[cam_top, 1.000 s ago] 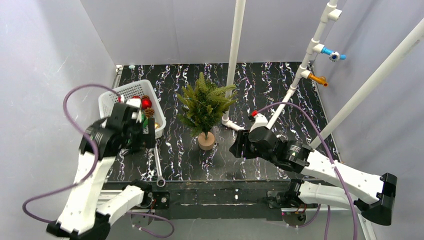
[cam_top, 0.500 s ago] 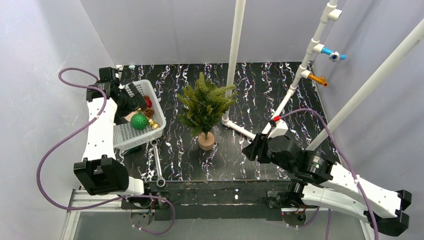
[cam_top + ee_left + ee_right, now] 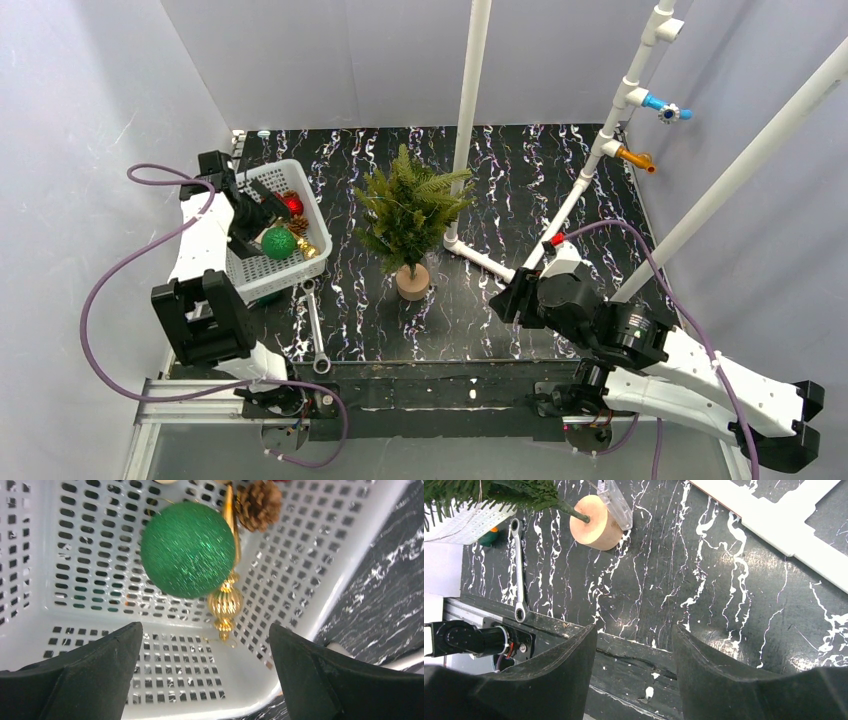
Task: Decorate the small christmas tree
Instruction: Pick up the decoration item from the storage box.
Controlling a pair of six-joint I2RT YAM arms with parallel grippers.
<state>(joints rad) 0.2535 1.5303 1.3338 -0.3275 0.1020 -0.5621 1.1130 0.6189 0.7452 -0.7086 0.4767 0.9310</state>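
Observation:
The small christmas tree (image 3: 408, 212) stands upright mid-table on its round wooden base (image 3: 412, 281), bare of ornaments; that base (image 3: 596, 524) also shows in the right wrist view. A white basket (image 3: 255, 275) left of it holds a green glitter ball (image 3: 187, 549), a gold drop ornament (image 3: 226, 600), a pinecone (image 3: 258, 505) and a red ball (image 3: 292, 206). My left gripper (image 3: 204, 627) hangs open over the basket's inside, just short of the green ball, holding nothing. My right gripper (image 3: 503, 295) is open and empty, well above the table right of the tree's base.
A metal wrench (image 3: 315, 335) lies by the basket's near corner. White pipe posts (image 3: 470, 110) rise behind and right of the tree, and a pipe foot (image 3: 478, 256) runs along the table. Blue and orange valves (image 3: 665, 108) sit high at the right. Walls enclose the table.
My left arm has swung from the basket's near side to its far left, its gripper now over the basket. The right arm drew back to the right, then held still.

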